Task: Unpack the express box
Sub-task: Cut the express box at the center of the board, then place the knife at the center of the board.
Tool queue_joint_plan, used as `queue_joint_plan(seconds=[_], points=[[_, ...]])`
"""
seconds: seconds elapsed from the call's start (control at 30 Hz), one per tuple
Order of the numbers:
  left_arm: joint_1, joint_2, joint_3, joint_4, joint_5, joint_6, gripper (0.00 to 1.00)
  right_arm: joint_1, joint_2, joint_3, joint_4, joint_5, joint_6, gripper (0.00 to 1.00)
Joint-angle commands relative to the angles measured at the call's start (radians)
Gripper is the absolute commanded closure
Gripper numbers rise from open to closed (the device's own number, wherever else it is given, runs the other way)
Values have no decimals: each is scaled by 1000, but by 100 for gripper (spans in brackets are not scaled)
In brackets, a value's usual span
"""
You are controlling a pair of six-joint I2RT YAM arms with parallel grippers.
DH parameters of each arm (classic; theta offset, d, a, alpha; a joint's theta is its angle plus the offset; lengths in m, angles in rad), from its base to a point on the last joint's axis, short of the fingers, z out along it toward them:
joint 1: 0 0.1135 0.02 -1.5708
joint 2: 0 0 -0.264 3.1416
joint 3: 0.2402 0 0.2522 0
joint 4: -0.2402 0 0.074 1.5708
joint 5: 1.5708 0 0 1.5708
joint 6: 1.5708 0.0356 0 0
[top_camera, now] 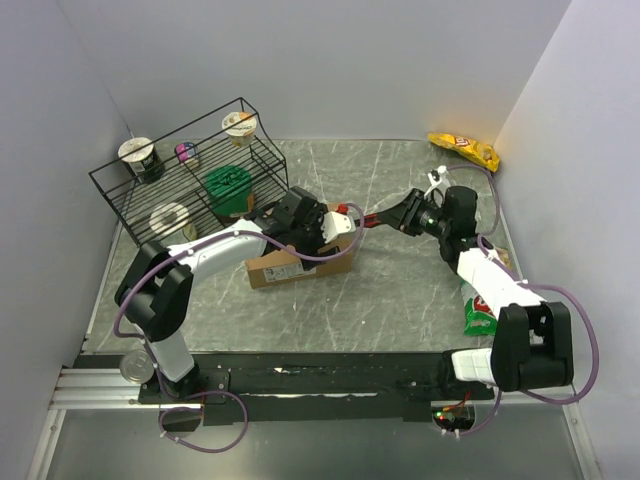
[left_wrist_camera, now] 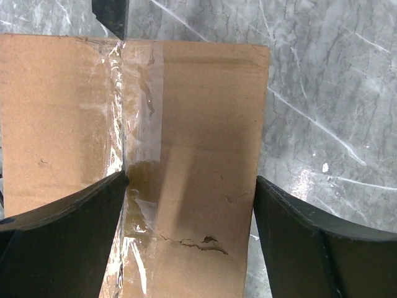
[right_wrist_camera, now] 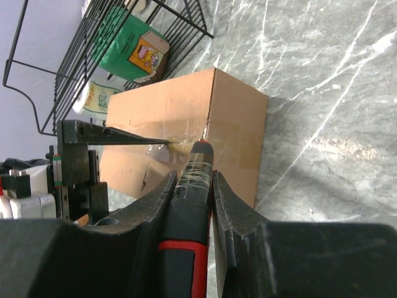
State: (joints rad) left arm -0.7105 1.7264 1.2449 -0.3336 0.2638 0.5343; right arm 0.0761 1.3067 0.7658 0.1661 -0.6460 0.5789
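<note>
**Position of express box (top_camera: pixel 295 268) and state of both arms**

1. Location. The express box lies near the middle of the grey marbled table (top_camera: pixel 400 290), just in front of the black wire rack (top_camera: pixel 190 180). It rests flat with its long side roughly across the top view.

2. Condition. The top flaps are closed. Clear tape (left_wrist_camera: pixel 139 105) runs along the centre seam and is wrinkled. A short tear shows in the cardboard near the left wrist camera.

3. Left arm. The left gripper (left_wrist_camera: pixel 191 180) hangs directly over the top of the box with its jaws spread wide. One finger sits at the taped seam and the other at the long edge of the box. Contact between the pads and the cardboard cannot be confirmed.

4. Right arm. The right gripper (right_wrist_camera: pixel 193 177) is clamped on a black-and-red tool (right_wrist_camera: pixel 197 164), its jaws narrow around the handle. The tool points at the box, and its tip meets the end of the box at the seam.

5. Surroundings.
- Cups and a green tub (top_camera: pixel 228 188) stand in the rack.
- A yellow packet (top_camera: pixel 463 148) lies at the far right corner.
- A green packet (top_camera: pixel 478 318) lies beside the right arm.
</note>
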Motion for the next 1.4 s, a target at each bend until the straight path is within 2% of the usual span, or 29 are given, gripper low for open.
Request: queue_joint_plan(seconds=[0.0, 0.4, 0.77, 0.87, 0.93, 1.03, 1.1, 1.13, 1.17, 1.23, 1.27, 1.3, 1.37], points=[[8, 44, 27, 51, -52, -37, 15, 14, -70, -31, -132, -86, -28, 100], [8, 55, 33, 70, -55, -51, 16, 14, -141, -39, -263, -104, -122, 100], [8, 47, 48, 77, -37, -57, 14, -25, -245, 113, -587, -139, -305, 100], [8, 26, 67, 67, -5, -48, 12, -32, -276, 167, -603, -112, -368, 100], [6, 7, 82, 53, 35, -54, 8, -30, -293, 191, -580, -90, -408, 100], [9, -48, 114, 38, 147, -65, 3, -29, -294, 205, -538, -9, -551, 100], [11, -83, 148, 30, 231, -88, 1, -21, -293, 176, -492, 75, -730, 100], [13, -93, 157, 25, 239, -100, 1, -15, -296, 158, -425, 107, -796, 100], [13, -111, 169, 28, 233, -121, 3, 10, -302, 135, -381, 141, -936, 100], [25, -126, 169, 39, 201, -128, 4, 28, -302, 46, -236, 256, -1066, 100], [34, -142, 163, 45, 198, -135, 4, 46, -293, 17, -191, 287, -1194, 100], [58, -149, 159, 47, 187, -140, 3, 59, -284, -53, -122, 369, -1259, 100], [78, -172, 140, 59, 160, -174, 4, 89, -241, -135, 105, 463, -1428, 100]])
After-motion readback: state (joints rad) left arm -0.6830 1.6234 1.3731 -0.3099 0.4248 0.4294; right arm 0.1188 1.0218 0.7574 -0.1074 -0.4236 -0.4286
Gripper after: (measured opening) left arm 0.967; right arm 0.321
